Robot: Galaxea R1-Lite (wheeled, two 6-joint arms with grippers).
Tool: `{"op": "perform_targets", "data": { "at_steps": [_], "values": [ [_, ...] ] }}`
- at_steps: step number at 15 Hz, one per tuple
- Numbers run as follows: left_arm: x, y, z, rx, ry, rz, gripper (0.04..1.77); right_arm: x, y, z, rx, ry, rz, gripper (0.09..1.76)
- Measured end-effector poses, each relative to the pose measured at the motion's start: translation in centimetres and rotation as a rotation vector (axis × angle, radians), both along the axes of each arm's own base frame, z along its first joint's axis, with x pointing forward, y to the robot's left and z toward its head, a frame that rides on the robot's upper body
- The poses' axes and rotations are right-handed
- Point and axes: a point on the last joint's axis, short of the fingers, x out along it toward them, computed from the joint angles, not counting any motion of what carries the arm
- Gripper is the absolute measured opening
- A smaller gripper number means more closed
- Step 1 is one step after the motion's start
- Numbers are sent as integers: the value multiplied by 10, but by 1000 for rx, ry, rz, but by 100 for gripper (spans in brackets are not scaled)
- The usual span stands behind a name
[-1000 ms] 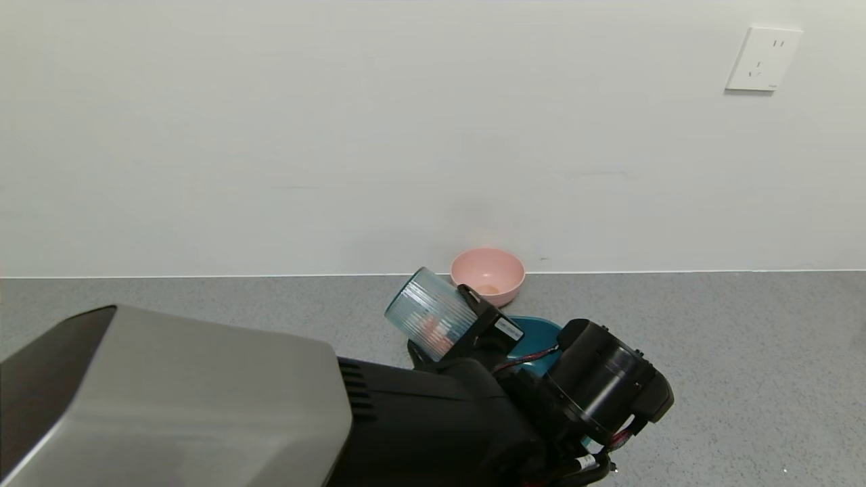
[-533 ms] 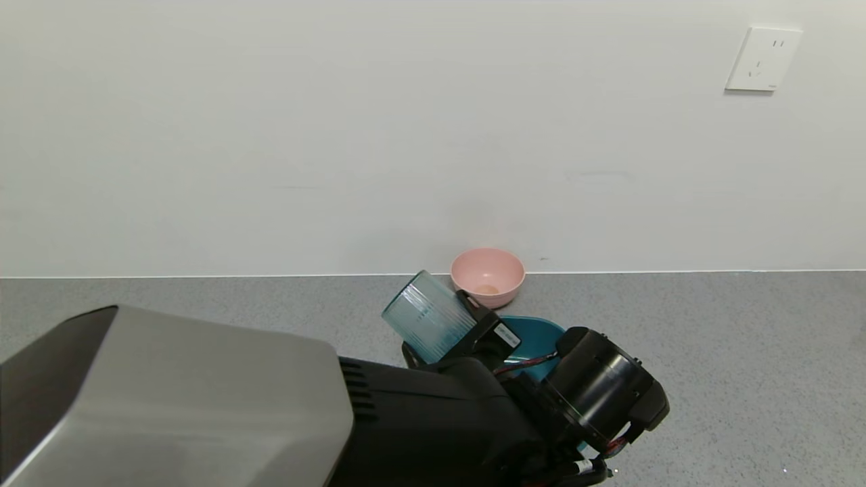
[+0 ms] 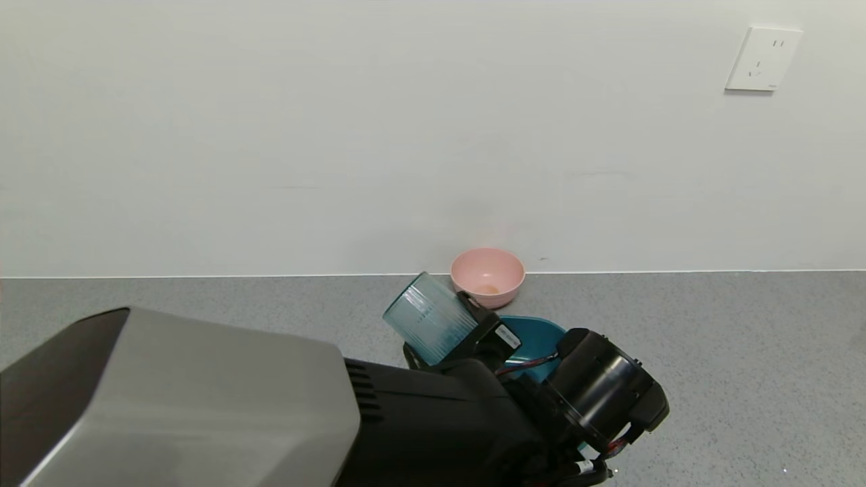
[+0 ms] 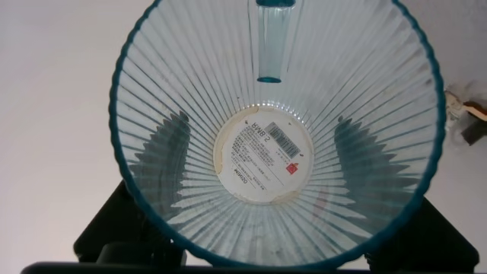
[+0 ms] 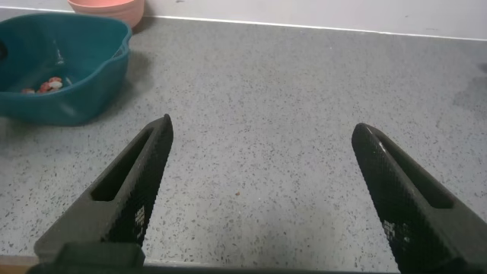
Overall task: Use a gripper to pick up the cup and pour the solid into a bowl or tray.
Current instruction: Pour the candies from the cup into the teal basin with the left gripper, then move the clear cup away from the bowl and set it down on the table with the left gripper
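Cup [image 3: 431,316] emptied since earlier | left end effector [image 3: 473,331] grips it, tipped over basin [image 3: 534,338]

The clear pale blue-green ribbed plastic cup [image 4: 278,129] is see-through and shiny, with fine ridges running all the way down its wall, a darker teal rim and a round paper label with a barcode stuck on its base. The big dark teal plastic basin [image 5: 76,46] looks smooth with a soft sheen, and the little white and orange-red discs [image 5: 47,85] in it look glossy. The small round pink bowl [image 3: 488,274] is smooth and matt. The grey speckled surface [image 5: 281,122] has a grainy, stone-like look, fairly dull. The right pincer [image 5: 266,194] has matt black fingers with a fine textured face. The robot's arm casing [image 3: 176,399] is brushed silver with black plastic.
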Motion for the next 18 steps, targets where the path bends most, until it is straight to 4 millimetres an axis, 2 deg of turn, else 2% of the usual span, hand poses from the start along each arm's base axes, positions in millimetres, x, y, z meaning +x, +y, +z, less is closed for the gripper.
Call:
{"op": "perform_targets", "data": {
  "at_steps": [3,5,8,13,18],
  "values": [
    [2,-3,8,-55,-21,-6,130,0,0,0,1,0,0,171],
    [3,-5,15,-176,-79,-5,130,0,0,0,0,0,0,171],
    [4,3,26,-271,-129,7,130,0,0,0,1,0,0,171],
    [3,39,52,-342,-162,43,130,0,0,0,0,0,0,171],
    [-1,83,65,-516,-216,77,130,0,0,0,0,0,0,171]
  ]
}}
